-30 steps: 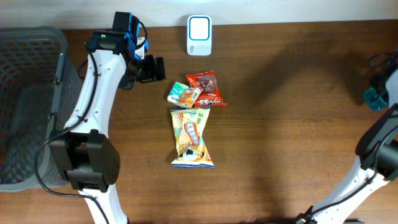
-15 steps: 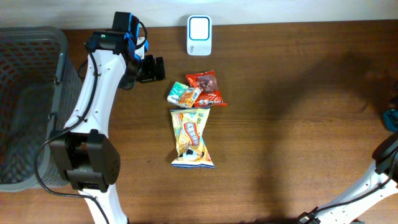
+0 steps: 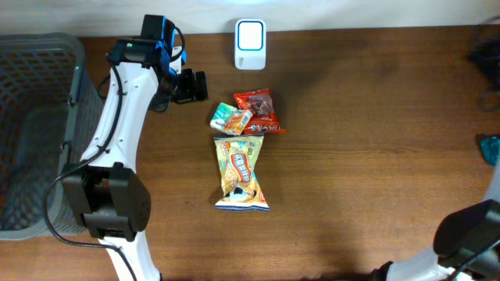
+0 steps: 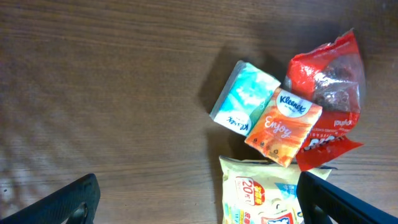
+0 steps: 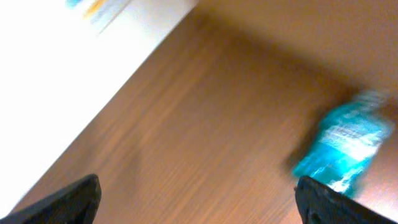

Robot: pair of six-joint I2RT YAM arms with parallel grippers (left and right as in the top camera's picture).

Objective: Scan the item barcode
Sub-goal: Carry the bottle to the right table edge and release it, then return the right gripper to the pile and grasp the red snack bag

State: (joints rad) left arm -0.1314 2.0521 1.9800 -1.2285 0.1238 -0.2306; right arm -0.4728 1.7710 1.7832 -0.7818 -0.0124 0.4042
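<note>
A white barcode scanner (image 3: 250, 44) stands at the table's far edge. Below it lies a pile of items: a red snack bag (image 3: 258, 108), a teal tissue pack (image 3: 223, 117), an orange Kleenex pack (image 3: 241, 121) and a yellow chip bag (image 3: 241, 173). My left gripper (image 3: 194, 86) hovers left of the pile, open and empty. Its wrist view shows the orange pack (image 4: 283, 124) and the teal pack (image 4: 244, 98) ahead of the left gripper (image 4: 199, 208). My right gripper (image 5: 199, 205) is open and empty over bare wood, with a blurred teal packet (image 5: 345, 146) ahead to its right.
A grey mesh basket (image 3: 74, 94) fills the left side. The teal packet (image 3: 491, 148) lies at the table's right edge. The right arm's lower links (image 3: 469, 234) show in the bottom right corner of the overhead view, and its blurred gripper at the upper right edge.
The right arm has risen at the right edge of the overhead view. The teal packet now sits lower at that edge. The left arm has not moved.
</note>
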